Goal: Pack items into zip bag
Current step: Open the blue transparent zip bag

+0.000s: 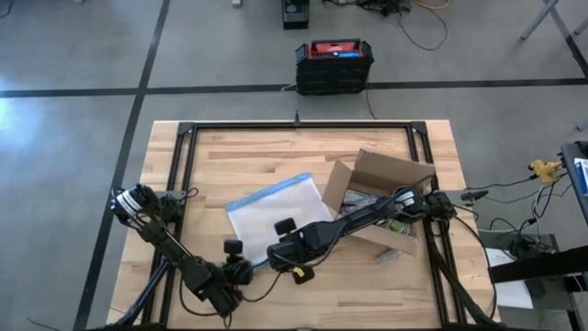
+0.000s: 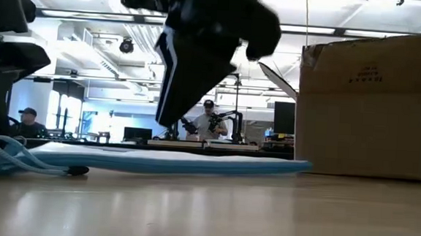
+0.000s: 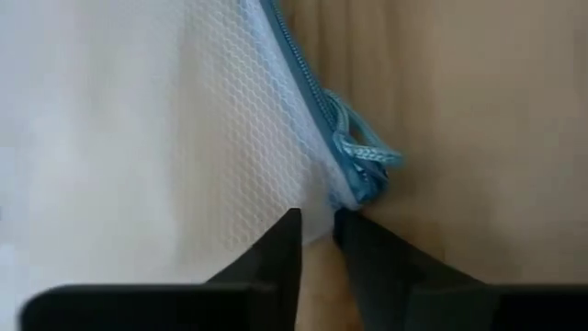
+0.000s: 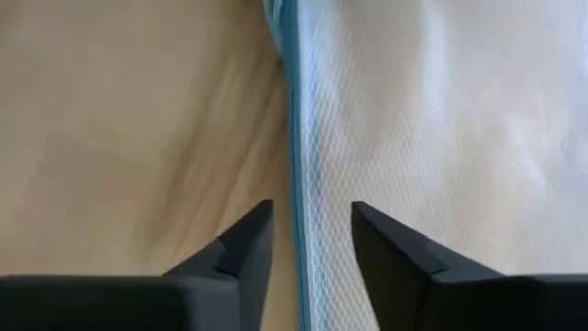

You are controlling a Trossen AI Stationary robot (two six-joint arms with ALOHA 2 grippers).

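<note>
The zip bag [image 1: 276,210] lies flat on the wooden table, clear and whitish, with a blue zip edge [image 4: 296,119] and a blue cord loop [image 3: 363,152] at one corner. My left gripper [image 3: 318,230] sits low at that corner near the table's front, its fingers closed to a narrow gap. My right gripper [image 4: 312,225] hangs open above the bag [image 2: 171,162]. Its fingers stand on either side of the zip edge without touching it. I cannot make out the items in any view. My left gripper has the bag's corner at the zip's end [image 3: 322,207], just beside the cord loop, between its two fingertips. The fingers slant down onto it from the table's near left. The bag stays flat on the table.
A brown cardboard box [image 1: 386,184] with open flaps stands right of the bag, tall in the low view [image 2: 372,106]. A small grey piece [image 1: 386,257] lies in front of it. Black frame rails [image 1: 294,127] border the table. People sit in the room beyond [image 2: 209,121].
</note>
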